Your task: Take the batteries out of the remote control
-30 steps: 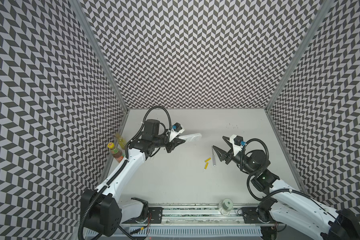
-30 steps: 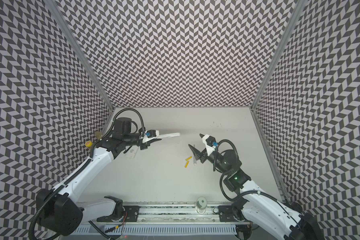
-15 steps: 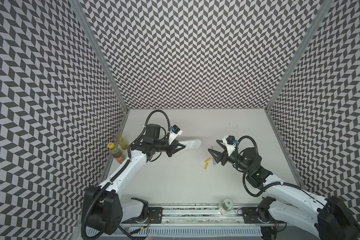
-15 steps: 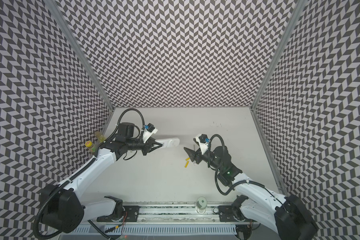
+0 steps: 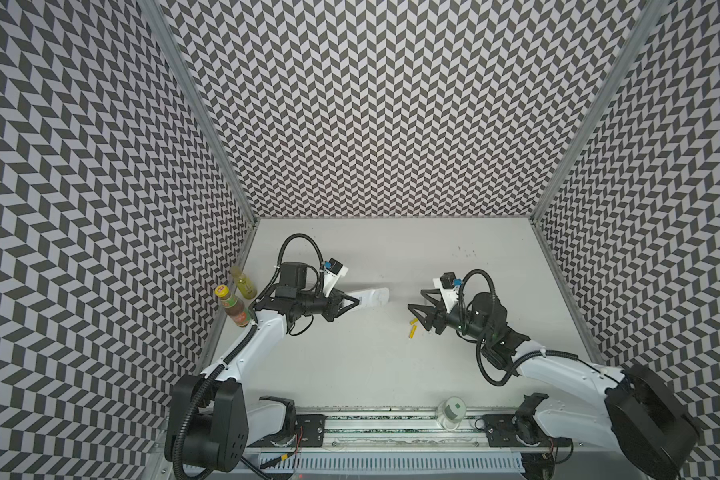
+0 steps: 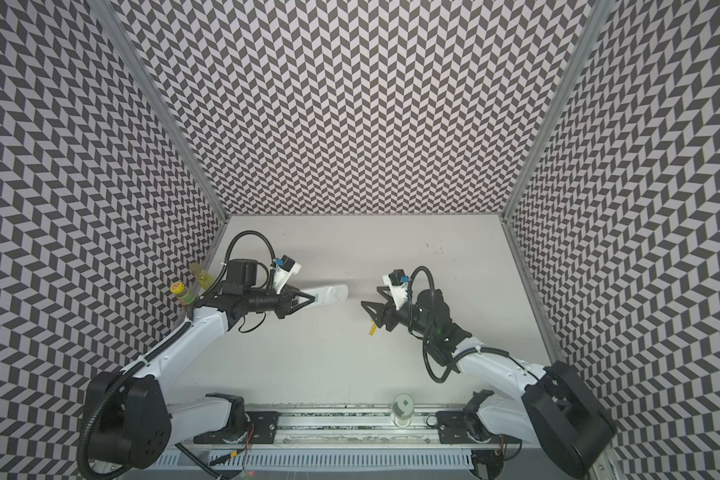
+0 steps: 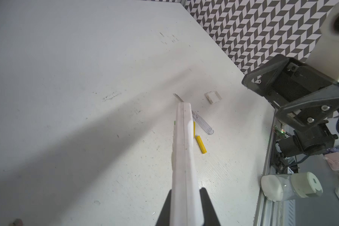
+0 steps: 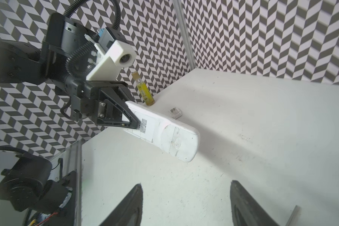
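A white table is enclosed by chevron-patterned walls. Since a second ago, the right gripper, spread wide and empty, has been brought toward 9 o'clock. The white remote control, clamped in the left gripper, has been shifted toward 6 o'clock. Two yellow batteries lie on the table at 6 o'clock of the right gripper, beside a clear-handled screwdriver. Two bottles stand at the 9 o'clock edge.
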Robot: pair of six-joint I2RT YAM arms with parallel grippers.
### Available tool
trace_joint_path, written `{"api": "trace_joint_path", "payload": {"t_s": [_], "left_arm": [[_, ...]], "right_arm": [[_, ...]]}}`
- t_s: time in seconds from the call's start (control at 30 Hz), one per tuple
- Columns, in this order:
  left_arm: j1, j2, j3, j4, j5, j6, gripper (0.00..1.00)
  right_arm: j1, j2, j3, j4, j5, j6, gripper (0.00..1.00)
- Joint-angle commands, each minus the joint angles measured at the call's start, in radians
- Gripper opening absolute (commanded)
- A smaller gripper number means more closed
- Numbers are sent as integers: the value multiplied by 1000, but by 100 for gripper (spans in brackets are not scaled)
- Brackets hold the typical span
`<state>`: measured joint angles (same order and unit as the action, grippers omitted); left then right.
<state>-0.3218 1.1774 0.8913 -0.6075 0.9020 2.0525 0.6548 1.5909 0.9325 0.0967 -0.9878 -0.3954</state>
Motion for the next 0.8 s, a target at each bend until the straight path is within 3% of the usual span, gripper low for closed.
{"api": "trace_joint_path", "payload": {"t_s": [0.0, 0.2, 0.33, 0.53, 0.67, 0.77], "left_arm": [[-12, 8, -18, 34, -5, 661, 57], [-31, 16, -24, 34, -1, 661, 41], [-43, 25, -28, 38, -12, 661, 38], [-46, 32, -31, 46, -22, 661, 26], [-44, 30, -27, 41, -18, 661, 13], [-42, 36, -25, 36, -27, 661, 9]], "right_arm": [[16, 19, 40, 13, -23, -8, 31], [28, 25, 42, 30, -23, 2, 31], [33, 22, 44, 26, -19, 7, 31], [38, 29, 56, 9, -12, -1, 32], [39, 13, 39, 25, -13, -12, 38], [39, 2, 42, 6, 6, -28, 43]]}}
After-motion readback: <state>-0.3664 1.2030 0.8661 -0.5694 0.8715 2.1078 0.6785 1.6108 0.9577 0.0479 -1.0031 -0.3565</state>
